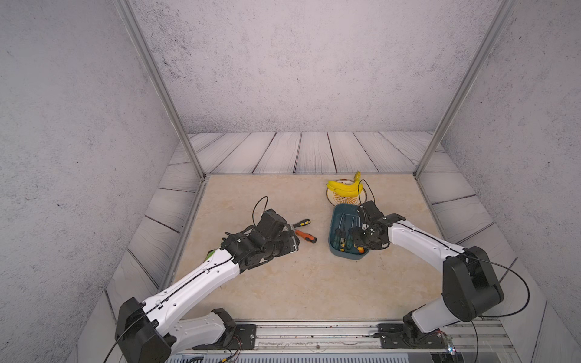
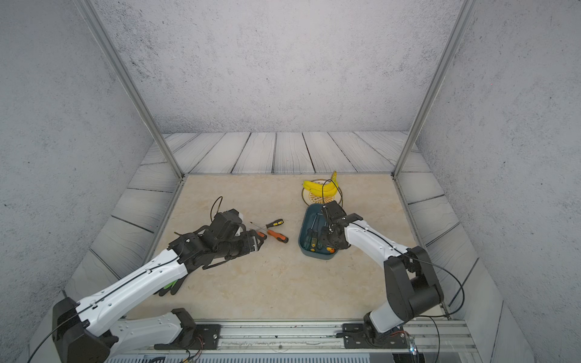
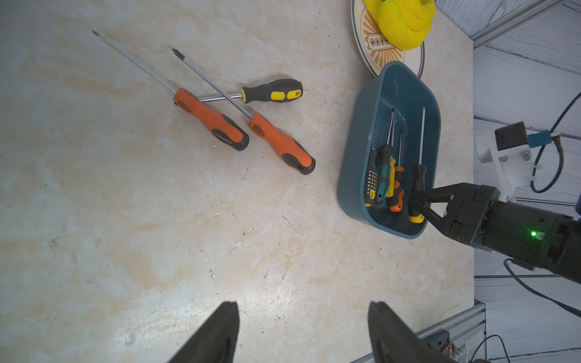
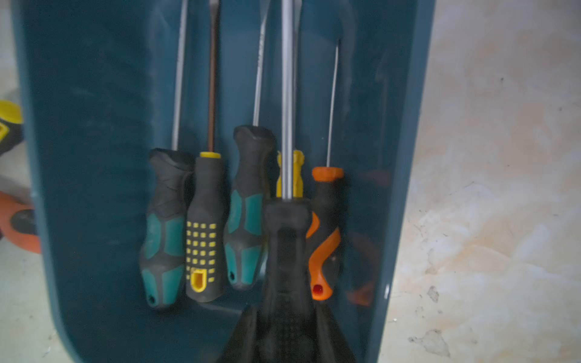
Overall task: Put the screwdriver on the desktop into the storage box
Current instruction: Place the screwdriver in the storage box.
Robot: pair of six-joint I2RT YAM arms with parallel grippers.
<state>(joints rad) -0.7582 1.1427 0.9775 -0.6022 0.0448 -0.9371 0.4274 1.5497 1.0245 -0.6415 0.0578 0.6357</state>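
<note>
1. Teal-blue plastic, the storage box (image 1: 349,255) sits on the right half of the desktop (image 1: 283,289), its long sides running toward the far edge; both top views show it (image 2: 317,256).
2. The right gripper (image 3: 416,202) reaches in over the box's near end, pinching the handle of a black-handled screwdriver (image 3: 418,179) with a yellow butt. Its shaft points along the box toward the far end. Whether it rests on the box floor cannot be told.
3. The right wrist view shows five more tools side by side in the box, handles at the near end:
   - a teal-and-black screwdriver (image 4: 163,245)
   - a yellow-dotted black screwdriver (image 4: 202,245)
   - a second teal-and-black screwdriver (image 4: 245,226)
   - a yellow-handled screwdriver (image 4: 297,176), mostly hidden
   - a slim orange-and-black screwdriver (image 4: 323,242)
4. Three screwdrivers lie near the desktop's middle, just left of the box: an orange-handled screwdriver (image 3: 210,121), a second orange-handled screwdriver (image 3: 283,144) and a black-and-yellow screwdriver (image 3: 272,91). The second orange one's shaft crosses over the black-and-yellow one's shaft.
5. The left gripper (image 3: 303,306) hangs over bare desktop with its fingers (image 3: 220,330) spread and nothing between them. In a top view the left gripper (image 1: 290,243) is just beside the orange handles.
6. A round patterned plate (image 1: 338,199) carrying bananas (image 1: 344,188) stands near the far edge, just beyond the box's far end.
</note>
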